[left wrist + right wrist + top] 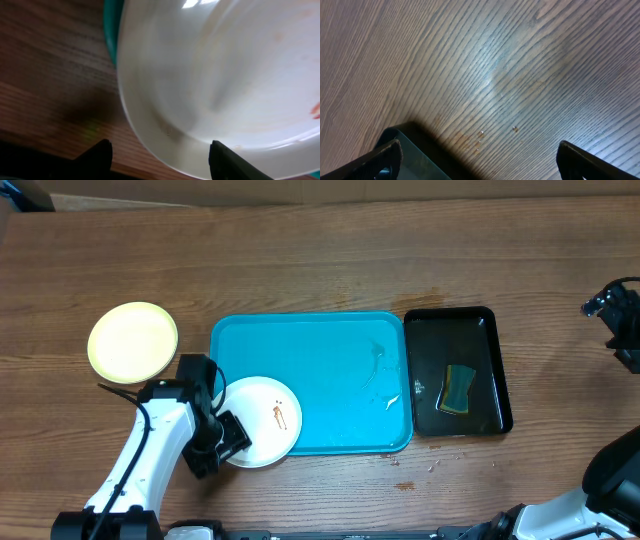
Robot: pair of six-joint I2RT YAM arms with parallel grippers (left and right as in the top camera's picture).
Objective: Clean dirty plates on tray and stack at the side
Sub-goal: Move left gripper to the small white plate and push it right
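my left gripper (160, 147) sits at the near rim of the white plate (262, 420), one finger on the table side and one over the dish. the rim lies between them, but i cannot tell if they pinch it. the plate lies on the tray's (330, 340) near left corner, overhanging the table (320, 250). i judge it light, stiff, glossy and likely slick, so that overhanging rim is where to take hold. its underside is hidden, the close view is blurred, and the smear (279, 416) is too small to read. farther off, the yellow plate (133, 340) rests on the table left of the tray, and i see no third plate. a sponge (460, 388) lies in the black tray (495, 330). my right gripper (479, 150) hangs wide open, holding nothing.
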